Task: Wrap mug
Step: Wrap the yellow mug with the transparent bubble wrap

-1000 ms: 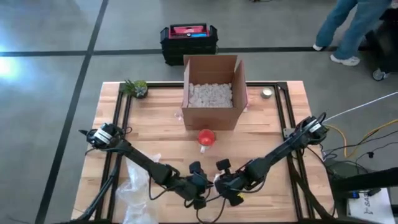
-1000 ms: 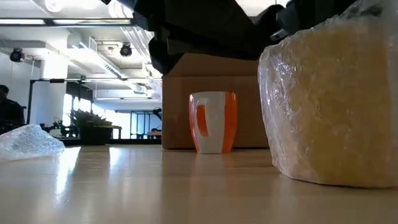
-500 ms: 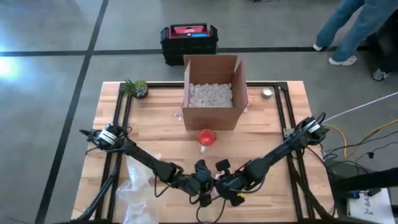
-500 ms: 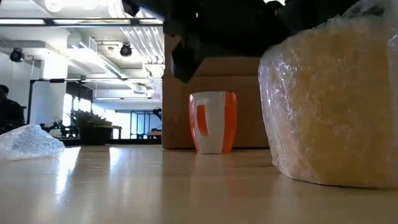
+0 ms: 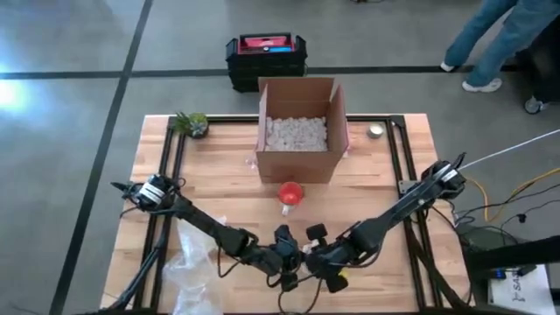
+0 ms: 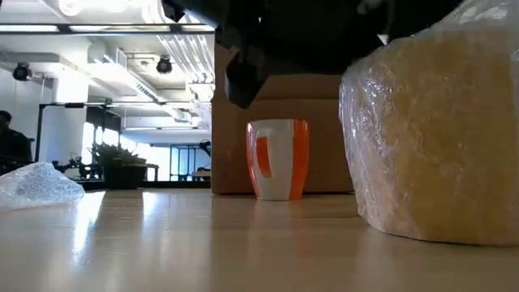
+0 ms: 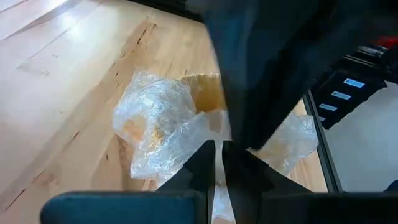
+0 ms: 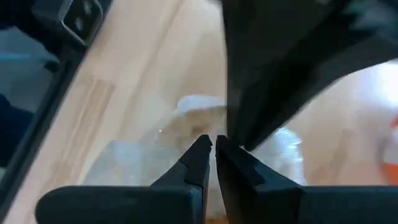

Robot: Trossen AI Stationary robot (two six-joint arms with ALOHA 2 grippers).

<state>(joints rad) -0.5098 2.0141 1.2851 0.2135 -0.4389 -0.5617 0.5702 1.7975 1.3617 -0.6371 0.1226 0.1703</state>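
The wooden worktop (image 5: 219, 188) carries everything here, framed by dark rails down both sides. At its far middle stands an open cardboard box (image 5: 297, 129) part-filled with white packing peanuts (image 5: 296, 133). Both dark arms reach in from the side edges and meet low over the near edge. Near the left corner on that side, beside the left arm, lies a loose heap of clear plastic wrap (image 5: 190, 267).

From table height, a bulky bundle (image 6: 434, 138) swathed in crinkled clear film, yellowish inside, sits on the wood close to the front edge, with the dark arm bodies hanging over it.

The mug (image 5: 290, 193), orange with a white panel, stands upright and unwrapped just in front of the box, a little way beyond where the arms meet; its handle faces the near side.

The left gripper (image 5: 287, 262) and right gripper (image 5: 322, 264) sit almost touching each other at the near edge. In the left wrist view the fingers (image 7: 200, 163) are pressed close with only a slit between them, over a crumpled wad of film (image 7: 163, 124). In the right wrist view the fingers (image 8: 198, 160) are likewise drawn together, film showing just beyond the tips. I cannot tell whether either pair pinches any wrap.

A small potted plant (image 5: 192, 123) sits at the far left corner, a small round tin (image 5: 375, 130) at the far right.
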